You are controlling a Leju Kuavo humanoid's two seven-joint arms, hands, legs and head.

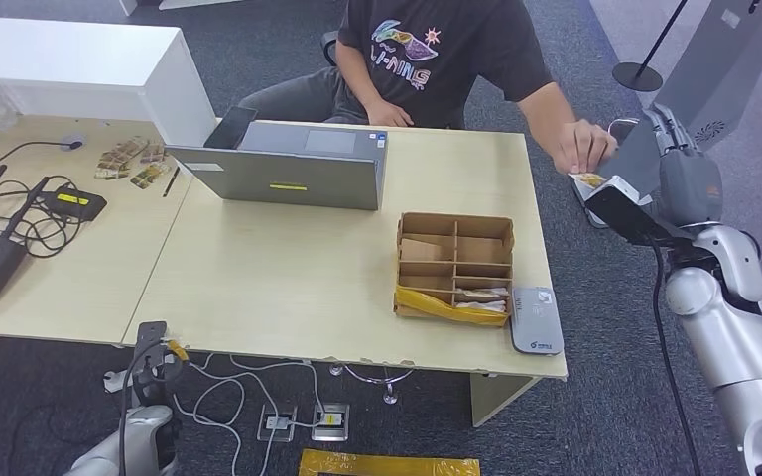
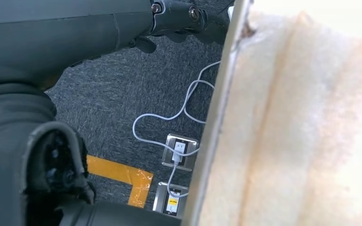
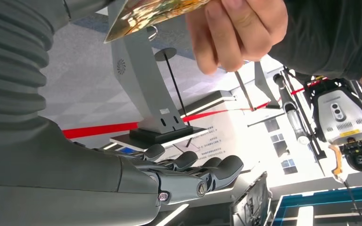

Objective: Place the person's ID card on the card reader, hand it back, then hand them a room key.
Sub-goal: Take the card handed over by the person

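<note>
Right hand raised off the desk's right end, fingers straight and apart from the thumb, which is cut off by the frame. The person's hand pinches a card right at the thumb side; whether the robot's thumb touches it cannot be told. Card face blurred, gold-patterned. Left hand hangs below the desk edge, fingers barely visible, state unclear. Card reader lies just beside the cardboard divider box.

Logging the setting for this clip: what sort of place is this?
Probably an office or lab mocked up as a hotel check-in desk: a wooden desk with a laptop and card reader, grey carpet, and a person seated across.
</note>
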